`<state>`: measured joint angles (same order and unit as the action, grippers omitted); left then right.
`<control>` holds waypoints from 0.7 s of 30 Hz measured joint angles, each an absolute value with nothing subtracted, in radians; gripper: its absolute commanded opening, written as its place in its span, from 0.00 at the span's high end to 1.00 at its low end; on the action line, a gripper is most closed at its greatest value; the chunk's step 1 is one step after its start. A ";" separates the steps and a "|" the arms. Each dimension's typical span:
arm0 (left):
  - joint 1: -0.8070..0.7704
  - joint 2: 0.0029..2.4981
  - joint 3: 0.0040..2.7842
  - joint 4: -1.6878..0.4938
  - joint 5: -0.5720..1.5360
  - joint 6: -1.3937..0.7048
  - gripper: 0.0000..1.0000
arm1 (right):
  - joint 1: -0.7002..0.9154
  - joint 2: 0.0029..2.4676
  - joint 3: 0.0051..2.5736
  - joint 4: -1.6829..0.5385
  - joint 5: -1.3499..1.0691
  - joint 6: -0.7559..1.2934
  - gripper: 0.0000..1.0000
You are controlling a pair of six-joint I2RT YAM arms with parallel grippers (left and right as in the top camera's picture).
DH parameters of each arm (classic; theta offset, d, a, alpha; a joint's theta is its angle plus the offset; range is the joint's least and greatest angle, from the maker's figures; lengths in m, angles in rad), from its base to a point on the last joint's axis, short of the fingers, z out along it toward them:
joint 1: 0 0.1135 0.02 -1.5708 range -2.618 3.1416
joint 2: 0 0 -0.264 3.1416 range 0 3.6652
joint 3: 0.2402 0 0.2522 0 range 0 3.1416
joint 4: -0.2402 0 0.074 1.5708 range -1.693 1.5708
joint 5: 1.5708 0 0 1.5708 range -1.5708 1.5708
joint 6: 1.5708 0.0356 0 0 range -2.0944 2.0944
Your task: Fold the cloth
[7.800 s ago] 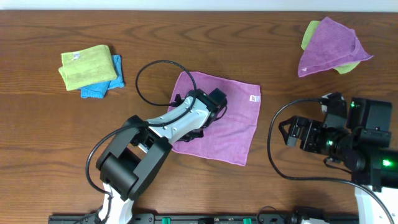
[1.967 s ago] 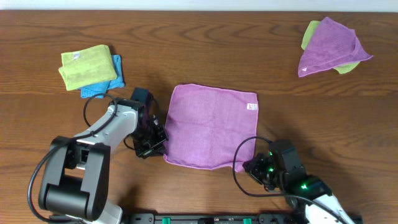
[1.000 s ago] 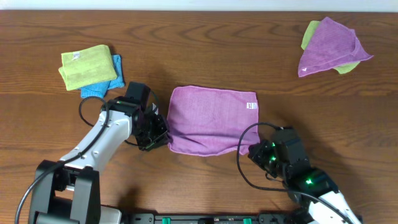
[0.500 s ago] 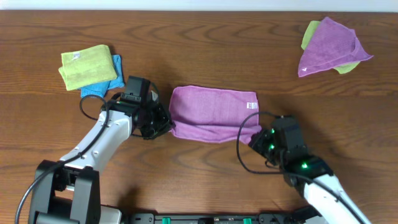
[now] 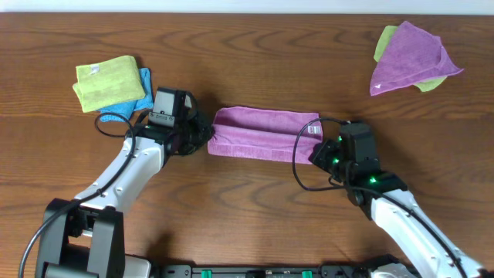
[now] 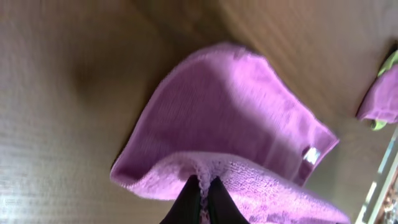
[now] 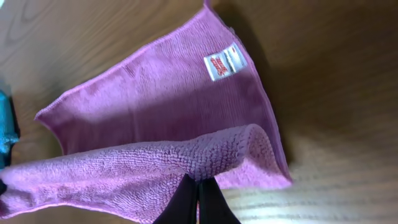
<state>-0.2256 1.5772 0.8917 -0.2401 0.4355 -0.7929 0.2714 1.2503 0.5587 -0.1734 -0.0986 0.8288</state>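
both jaws grip corners of the square pinkish-purple microfibre cloth, first fold half done, edge beyond them not yet met.

- Beyond the cloth, the far strip of the worktop is bare wood, open between two towel piles.
- Far left, a yellow-green towel lies on a blue towel. The pile sits just beside the left arm, leaving only a narrow gap.
- Far right, a violet towel covers a second yellow-green towel, well apart from both arms.
- The cloth spans the middle as a narrow band, pinched at its ends by the left fingers and right fingers.
- The left arm slants in from the near left. The right arm comes from the near right, with a black cable looping beside it.
- Between the arms, nearer than the cloth, lies open wood.
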 measured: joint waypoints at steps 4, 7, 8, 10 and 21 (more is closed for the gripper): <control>-0.226 1.597 0.892 -0.173 0.413 -0.812 0.94 | 0.271 1.286 0.559 -0.115 -0.098 0.825 0.99; -0.226 1.628 0.892 -0.131 0.405 -0.825 0.94 | 0.271 1.319 0.560 -0.065 -0.096 0.824 0.99; -0.226 1.639 0.892 -0.124 0.402 -0.833 0.94 | 0.271 1.332 0.560 -0.048 -0.096 0.822 0.99; -0.226 1.667 0.892 -0.109 0.396 -0.841 0.94 | 0.269 1.355 0.560 -0.015 -0.095 0.821 0.99; -0.231 1.794 1.012 -0.044 0.385 -0.843 0.94 | 0.252 1.487 0.609 0.078 -0.075 0.800 0.99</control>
<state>-0.2310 1.7943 1.0122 -0.0437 0.3847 -0.8429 0.2516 1.4872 0.6094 0.0776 -0.0753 0.7998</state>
